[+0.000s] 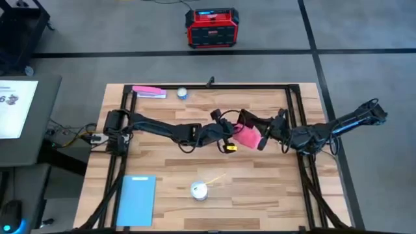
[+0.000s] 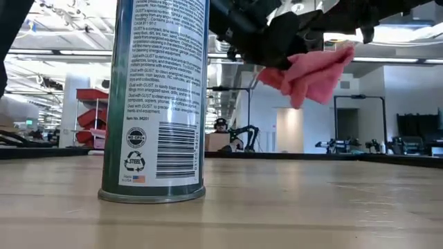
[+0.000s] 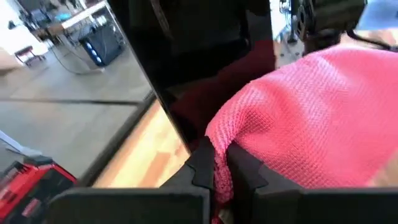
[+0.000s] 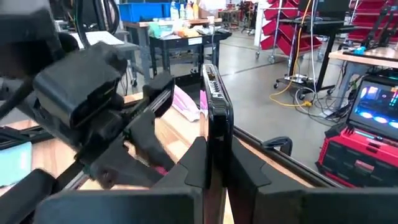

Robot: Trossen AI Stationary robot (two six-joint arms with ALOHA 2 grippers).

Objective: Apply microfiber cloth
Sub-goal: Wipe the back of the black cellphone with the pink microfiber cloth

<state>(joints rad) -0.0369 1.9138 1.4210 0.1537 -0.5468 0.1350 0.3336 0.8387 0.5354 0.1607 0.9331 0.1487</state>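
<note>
Pink microfiber cloth (image 1: 247,136) pinched midair, left jaws (image 3: 219,171)

My gripper (image 3: 221,168) pinches an edge of the soft pink-red woven microfiber cloth (image 3: 311,118), which bulges against a flat glossy black slab (image 3: 193,56) just behind it, above the pale wooden desk (image 3: 149,155).

Two dark robot arms; one pink microfiber cloth (image 1: 247,136); one black phone (image 4: 216,118); one spray can (image 2: 153,97). One light-blue rectangle (image 1: 136,199); one pink strip (image 1: 149,91); one red case (image 1: 211,27).
</note>
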